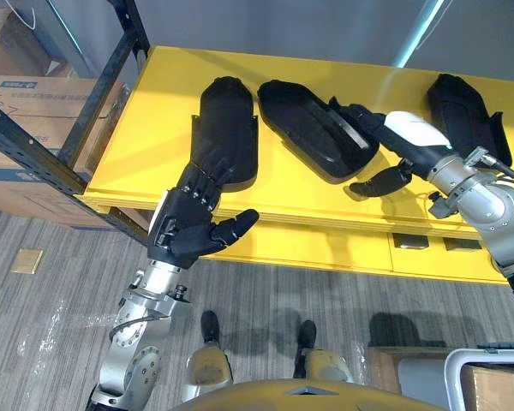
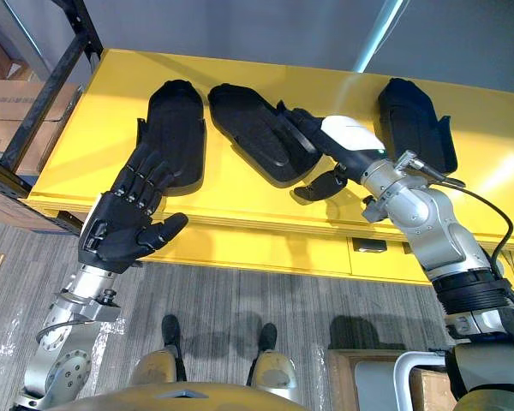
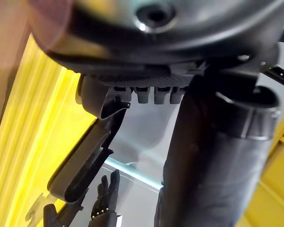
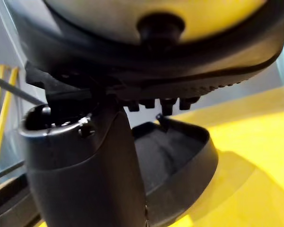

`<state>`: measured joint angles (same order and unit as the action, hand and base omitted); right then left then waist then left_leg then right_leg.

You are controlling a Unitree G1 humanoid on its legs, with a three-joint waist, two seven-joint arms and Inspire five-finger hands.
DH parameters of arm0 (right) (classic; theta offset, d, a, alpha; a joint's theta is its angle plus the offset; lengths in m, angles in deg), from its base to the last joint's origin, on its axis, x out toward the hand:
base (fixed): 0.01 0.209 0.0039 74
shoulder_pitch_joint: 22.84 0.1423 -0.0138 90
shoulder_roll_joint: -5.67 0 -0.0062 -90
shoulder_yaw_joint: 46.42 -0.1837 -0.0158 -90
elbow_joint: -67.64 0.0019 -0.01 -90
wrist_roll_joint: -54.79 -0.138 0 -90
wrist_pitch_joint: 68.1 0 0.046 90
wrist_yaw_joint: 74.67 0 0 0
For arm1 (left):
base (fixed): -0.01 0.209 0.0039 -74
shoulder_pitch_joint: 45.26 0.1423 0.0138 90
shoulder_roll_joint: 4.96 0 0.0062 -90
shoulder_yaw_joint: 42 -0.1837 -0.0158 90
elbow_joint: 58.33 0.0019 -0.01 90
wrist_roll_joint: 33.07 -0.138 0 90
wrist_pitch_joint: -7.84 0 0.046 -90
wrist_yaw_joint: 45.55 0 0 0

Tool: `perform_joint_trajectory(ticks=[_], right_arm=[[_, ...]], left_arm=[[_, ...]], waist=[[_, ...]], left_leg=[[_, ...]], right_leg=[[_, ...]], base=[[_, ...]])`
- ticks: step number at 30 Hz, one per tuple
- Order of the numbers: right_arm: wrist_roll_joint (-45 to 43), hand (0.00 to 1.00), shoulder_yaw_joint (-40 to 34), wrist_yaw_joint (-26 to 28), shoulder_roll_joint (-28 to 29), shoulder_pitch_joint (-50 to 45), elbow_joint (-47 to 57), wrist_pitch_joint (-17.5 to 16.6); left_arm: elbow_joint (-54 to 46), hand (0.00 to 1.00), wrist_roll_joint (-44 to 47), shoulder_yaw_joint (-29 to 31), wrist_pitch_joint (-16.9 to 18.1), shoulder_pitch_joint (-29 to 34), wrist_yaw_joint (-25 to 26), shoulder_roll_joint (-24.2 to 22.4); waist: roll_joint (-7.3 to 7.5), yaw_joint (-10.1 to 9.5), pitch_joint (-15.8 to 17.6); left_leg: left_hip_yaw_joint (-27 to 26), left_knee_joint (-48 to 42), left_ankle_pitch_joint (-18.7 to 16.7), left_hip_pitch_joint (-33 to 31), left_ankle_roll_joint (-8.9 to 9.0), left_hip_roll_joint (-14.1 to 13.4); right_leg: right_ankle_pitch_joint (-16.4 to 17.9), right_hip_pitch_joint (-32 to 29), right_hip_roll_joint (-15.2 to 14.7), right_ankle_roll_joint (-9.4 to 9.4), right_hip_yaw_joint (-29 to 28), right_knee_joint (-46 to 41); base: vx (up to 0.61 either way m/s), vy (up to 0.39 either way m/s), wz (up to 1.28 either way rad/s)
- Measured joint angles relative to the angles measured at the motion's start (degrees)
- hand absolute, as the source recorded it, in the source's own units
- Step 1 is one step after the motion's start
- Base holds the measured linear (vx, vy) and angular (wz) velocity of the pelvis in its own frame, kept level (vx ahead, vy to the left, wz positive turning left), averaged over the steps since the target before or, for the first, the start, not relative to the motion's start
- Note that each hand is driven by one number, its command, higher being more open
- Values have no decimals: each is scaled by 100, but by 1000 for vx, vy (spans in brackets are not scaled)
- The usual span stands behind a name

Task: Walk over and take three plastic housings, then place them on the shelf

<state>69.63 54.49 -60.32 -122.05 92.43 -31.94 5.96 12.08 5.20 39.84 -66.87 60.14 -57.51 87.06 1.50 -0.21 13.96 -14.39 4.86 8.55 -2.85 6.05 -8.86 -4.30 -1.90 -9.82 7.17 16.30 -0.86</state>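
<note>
Left hand (image 1: 188,224) nearest, at the shelf's front edge: fingers straight, thumb spread wide, holding nothing. Its fingertips lie over the near end of the left housing (image 1: 227,120); can't tell if they touch. Right hand (image 1: 411,137) has straight fingers laid on the rim of the middle housing (image 1: 304,124), thumb apart below, not clamped. The right housing (image 1: 458,107) lies just beyond it. All three housings lie on the yellow shelf (image 1: 154,137). They are probably light, stiff, hollow shells with smooth, slippery skin. Best hold is likely a pinch on the side wall or rim, thumb inside.
</note>
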Motion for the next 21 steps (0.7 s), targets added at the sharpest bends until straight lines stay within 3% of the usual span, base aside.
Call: perform_joint_trajectory(ticks=[8, 13, 21], right_arm=[[50, 0, 303, 272, -97, 533, -416, -256], [27, 0, 398, 104, -97, 987, -590, -316], [3, 0, 579, 0, 16, 1043, -535, -404]], left_arm=[[0, 100, 37, 14, 97, -47, 4, -2], [-1, 100, 37, 18, 104, -107, 3, -7], [-2, 100, 36, 16, 206, -209, 54, -33]], waist=[[-92, -60, 271], [-201, -105, 357], [-209, -138, 475]], left_leg=[[65, -1, 23, -35, 1, 3], [71, -1, 29, -42, 0, 3], [80, -4, 43, -36, -6, 14]], right_leg=[[14, -2, -5, -17, 69, -22], [17, -8, -5, -22, 75, -23], [34, -9, -20, -44, 89, -45]], base=[[0, -3, 2], [0, -1, 1], [0, 0, 0]])
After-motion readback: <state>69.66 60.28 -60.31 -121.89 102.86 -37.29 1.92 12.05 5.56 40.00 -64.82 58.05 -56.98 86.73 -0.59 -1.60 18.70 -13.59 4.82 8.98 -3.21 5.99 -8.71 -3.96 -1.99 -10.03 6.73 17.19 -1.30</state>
